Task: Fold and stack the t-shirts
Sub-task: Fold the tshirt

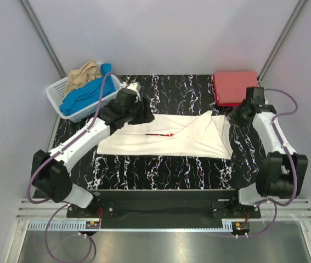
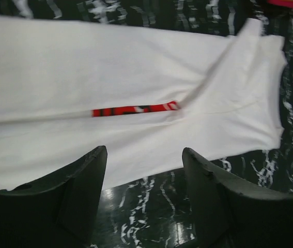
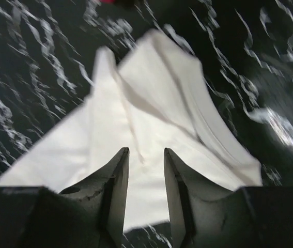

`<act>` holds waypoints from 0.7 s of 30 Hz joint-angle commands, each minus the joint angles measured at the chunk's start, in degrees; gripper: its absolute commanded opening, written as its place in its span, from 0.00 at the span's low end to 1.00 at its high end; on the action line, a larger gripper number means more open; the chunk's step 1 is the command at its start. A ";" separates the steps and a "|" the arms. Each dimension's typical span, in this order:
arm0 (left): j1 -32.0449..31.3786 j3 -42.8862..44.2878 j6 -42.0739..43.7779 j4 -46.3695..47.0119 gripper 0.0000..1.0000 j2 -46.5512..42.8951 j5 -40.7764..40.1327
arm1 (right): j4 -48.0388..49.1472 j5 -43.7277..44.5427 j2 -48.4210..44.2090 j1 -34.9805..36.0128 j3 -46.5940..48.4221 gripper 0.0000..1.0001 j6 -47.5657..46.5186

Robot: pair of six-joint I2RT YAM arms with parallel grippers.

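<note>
On the black marbled table [image 1: 160, 164] the white t-shirt [image 1: 166, 139] lies centre, folded lengthwise, with the left gripper [image 2: 145, 155] and right gripper [image 3: 145, 152] both parted and empty over it; a shallow pinch at its loose right-end flaps could catch one layer and undo the fold.

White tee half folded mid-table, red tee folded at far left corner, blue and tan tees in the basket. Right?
No: the red tee lies folded at the far right corner, per the top view. The white tee is half folded mid-table; the blue tee and tan tee are in the basket.
</note>
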 commanded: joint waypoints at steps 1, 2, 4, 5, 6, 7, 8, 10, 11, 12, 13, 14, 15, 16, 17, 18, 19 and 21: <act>-5.38 7.01 2.84 1.18 0.65 5.14 5.78 | 3.46 -3.30 9.04 0.03 11.56 0.41 -1.90; -6.10 8.60 3.02 1.45 0.65 8.37 6.75 | 3.72 -3.83 11.32 0.03 15.41 0.41 -2.34; -7.59 12.99 4.85 2.23 0.64 12.08 11.05 | 4.34 -6.37 17.56 0.20 18.59 0.43 -3.48; -9.25 14.67 6.00 2.85 0.64 15.66 11.85 | 4.25 -7.60 19.59 0.12 20.26 0.43 -4.09; -10.05 16.16 7.31 2.68 0.63 17.61 12.21 | 4.43 -9.09 22.56 0.20 22.63 0.44 -4.71; -10.76 18.96 10.02 2.77 0.62 19.37 12.56 | 4.78 -9.89 23.90 0.38 23.61 0.44 -4.97; -11.98 20.47 11.27 2.77 0.60 22.70 12.91 | 4.95 -10.77 25.22 0.38 24.58 0.45 -5.24; -13.74 24.50 15.30 2.68 0.57 25.97 13.52 | 4.87 -13.05 28.82 0.64 27.74 0.45 -6.38; -14.45 25.92 16.72 2.77 0.55 28.68 13.35 | 4.87 -13.50 29.71 0.73 28.97 0.45 -6.73; -15.06 27.24 18.30 2.68 0.54 30.10 12.31 | 4.96 -13.67 30.85 0.82 29.33 0.45 -6.82; -16.37 30.12 21.18 2.68 0.53 31.42 11.69 | 4.96 -13.85 31.29 0.99 29.59 0.45 -7.00; -17.00 31.54 22.60 2.24 0.52 33.95 11.25 | 4.96 -14.11 32.17 1.08 30.03 0.45 -7.17; -17.52 32.95 23.92 2.07 0.52 35.20 10.89 | 4.96 -14.99 32.61 1.08 30.30 0.45 -7.17; -18.57 35.31 26.63 1.89 0.52 36.25 10.28 | 4.87 -15.69 32.96 1.34 30.47 0.45 -7.26; -19.19 36.38 27.79 1.89 0.52 38.27 9.49 | 4.87 -16.22 33.23 1.35 30.56 0.45 -7.52; -19.72 37.35 29.02 1.80 0.52 39.24 8.53 | 4.87 -16.57 33.66 1.43 30.56 0.45 -7.70; -20.60 39.01 31.21 1.71 0.52 40.12 7.82 | 5.04 -16.49 33.93 1.61 30.48 0.45 -7.96; -21.48 41.04 32.89 1.54 0.53 43.02 4.24 | 5.65 -16.84 34.54 1.79 30.12 0.46 -8.49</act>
